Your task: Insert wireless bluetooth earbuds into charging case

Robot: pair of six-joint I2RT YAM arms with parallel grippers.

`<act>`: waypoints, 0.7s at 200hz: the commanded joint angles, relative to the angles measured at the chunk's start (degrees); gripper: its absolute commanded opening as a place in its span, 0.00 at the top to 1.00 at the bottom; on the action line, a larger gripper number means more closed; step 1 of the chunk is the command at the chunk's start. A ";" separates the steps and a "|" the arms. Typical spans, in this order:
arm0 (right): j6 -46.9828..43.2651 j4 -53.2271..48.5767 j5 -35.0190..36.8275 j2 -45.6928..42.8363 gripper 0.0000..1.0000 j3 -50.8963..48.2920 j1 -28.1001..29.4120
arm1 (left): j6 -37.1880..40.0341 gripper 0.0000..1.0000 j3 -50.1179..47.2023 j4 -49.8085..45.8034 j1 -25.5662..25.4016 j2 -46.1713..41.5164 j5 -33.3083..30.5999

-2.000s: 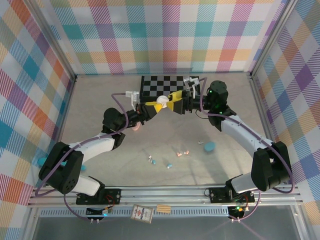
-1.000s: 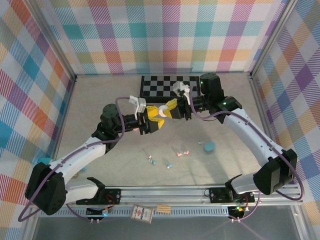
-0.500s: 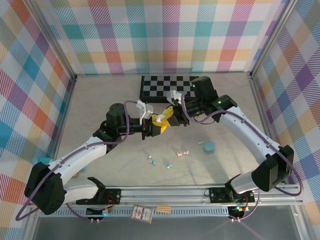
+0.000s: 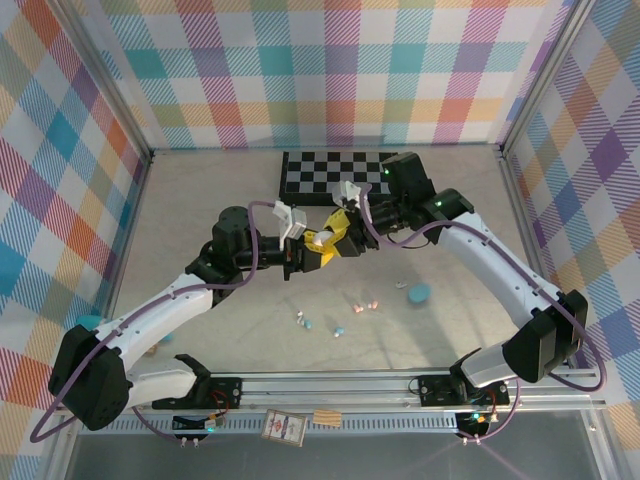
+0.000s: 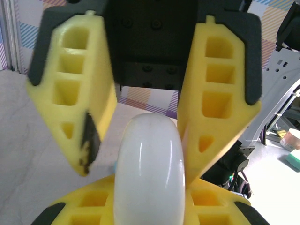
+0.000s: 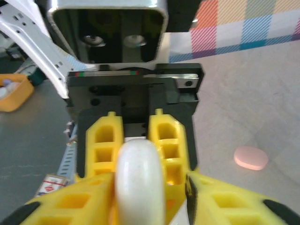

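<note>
**Item 1: charging case (image 4: 322, 239), white.** It is held in the air over the middle of the table (image 4: 180, 200), where my two arms meet. My left jaws are closed on it, one finger on either side, and carry it. My right jaws stand parted around its other end and, as far as I can tell, do not grip it. The shell looks shut.
Handling, as I judge it: hard glossy plastic, light and stiff. It is rounded like a pebble, so it may slip or twist. It is best pinched across its two broad faces near the middle, leaving the lid edge free.

**Item 2: earbuds (image 4: 338, 332), loose lot in pink, teal and white.** They are scattered on the table nearer my bases, well apart from the white case.
Handling, as I judge it: very light, rigid and smooth, and likely to skid or roll. Take one at a time, fingertips across the body.

**Item 3: teal case (image 4: 418, 293) and pink case (image 6: 251, 158).** Both lie on the table.

**Markings.** None is legible on the cases or buds. A small card (image 4: 285, 427) at the front rail carries print too small to read.
</note>
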 commanded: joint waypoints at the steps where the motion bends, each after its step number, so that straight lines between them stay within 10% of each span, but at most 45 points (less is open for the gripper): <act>1: 3.45 2.96 4.36 -0.23 0.53 0.90 0.05 | 3.51 0.94 -0.26 2.57 -0.91 -1.88 1.38; 58: 9.74 8.75 8.37 -1.91 0.46 -0.14 -1.44 | 12.99 0.97 -3.57 2.71 -1.09 -3.07 0.45; 140: 13.38 13.63 8.12 -8.71 0.01 -6.40 -2.46 | 20.88 0.97 -6.48 5.07 -1.09 -1.08 -1.96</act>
